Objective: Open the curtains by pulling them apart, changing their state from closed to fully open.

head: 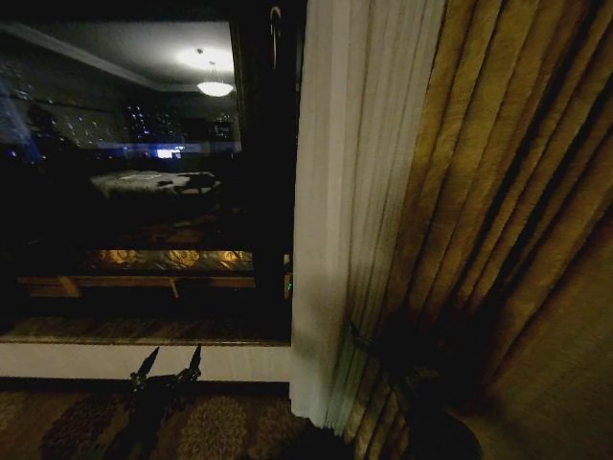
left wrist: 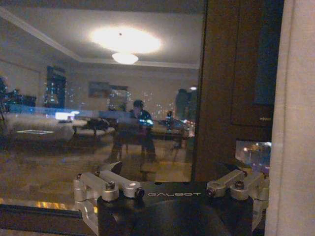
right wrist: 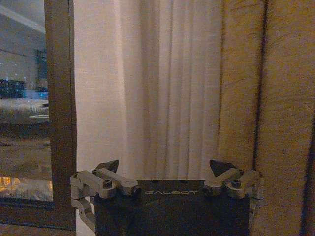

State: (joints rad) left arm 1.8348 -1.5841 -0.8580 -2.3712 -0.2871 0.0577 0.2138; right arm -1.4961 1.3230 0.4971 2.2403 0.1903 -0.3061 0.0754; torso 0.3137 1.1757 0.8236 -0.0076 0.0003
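One sheer cream-white curtain (head: 359, 192) hangs bunched in pleats just right of the dark window glass (head: 134, 192), which stands uncovered. In the right wrist view my right gripper (right wrist: 166, 168) is open, its fingertips pointing at the sheer curtain (right wrist: 147, 88) a short way off, with nothing between them. My left gripper (head: 172, 360) is low in front of the window sill, also open and empty. In the left wrist view the left gripper (left wrist: 172, 172) faces the glass, with the curtain's edge (left wrist: 295, 123) beside it.
A thick golden-tan drape (head: 517, 192) hangs right of the sheer panel and shows in the right wrist view as well (right wrist: 268, 108). A dark wooden window frame (right wrist: 59, 98) borders the glass. Patterned carpet (head: 220, 422) lies below the white sill (head: 96, 361). The right arm's dark shape (head: 412, 374) crosses the drape's lower part.
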